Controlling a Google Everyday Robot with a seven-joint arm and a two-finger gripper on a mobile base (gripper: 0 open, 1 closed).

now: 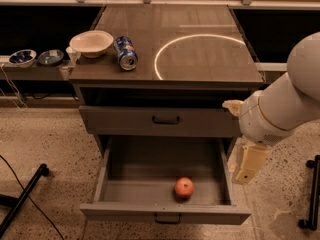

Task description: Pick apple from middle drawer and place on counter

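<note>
The apple (pixel 184 187), small, round and red-orange, lies on the floor of the middle drawer (pixel 165 215), near its front and right of centre. The drawer is pulled out wide. The top drawer front (pixel 160 120) above it is closed. The counter (pixel 200 59) is dark wood-grain with a thin white circle on its right half. My white arm (pixel 285 109) reaches in from the right. My gripper (pixel 248 165), a beige part, hangs downward just outside the drawer's right wall, to the right of the apple and above it.
A white bowl (pixel 91 43) and a blue can (pixel 125 53) lying on its side are on the counter's left part. Two small bowls (pixel 22 57) stand on the side shelf at left. A black stand leg (pixel 22 199) crosses the floor at lower left, another (pixel 314 194) at right.
</note>
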